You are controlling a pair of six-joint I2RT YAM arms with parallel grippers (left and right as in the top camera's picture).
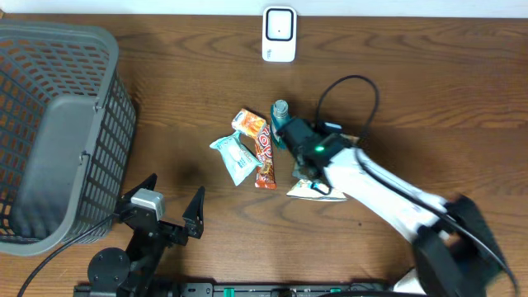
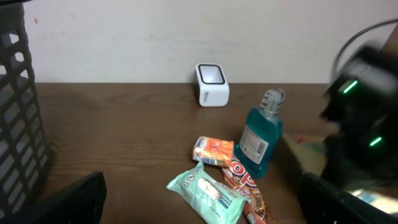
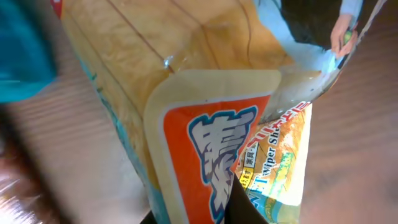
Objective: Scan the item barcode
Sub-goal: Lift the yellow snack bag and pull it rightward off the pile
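Observation:
My right gripper [image 1: 308,175] is shut on a flat yellow and orange wiper packet [image 1: 318,191], just right of the pile of goods. In the right wrist view the packet [image 3: 205,93] fills the frame, pinched at the bottom by my dark fingers [image 3: 249,208]. No barcode shows on this face. The white scanner [image 1: 279,35] stands at the table's far edge, also seen as the scanner [image 2: 212,84] in the left wrist view. My left gripper [image 1: 169,213] hovers open near the front edge, holding nothing.
A blue mouthwash bottle [image 1: 280,120], an orange packet [image 1: 247,122], a red chocolate bar [image 1: 264,153] and a teal wipes pack [image 1: 235,157] lie together mid-table. A grey mesh basket [image 1: 58,124] fills the left side. A black cable [image 1: 355,91] loops behind my right arm.

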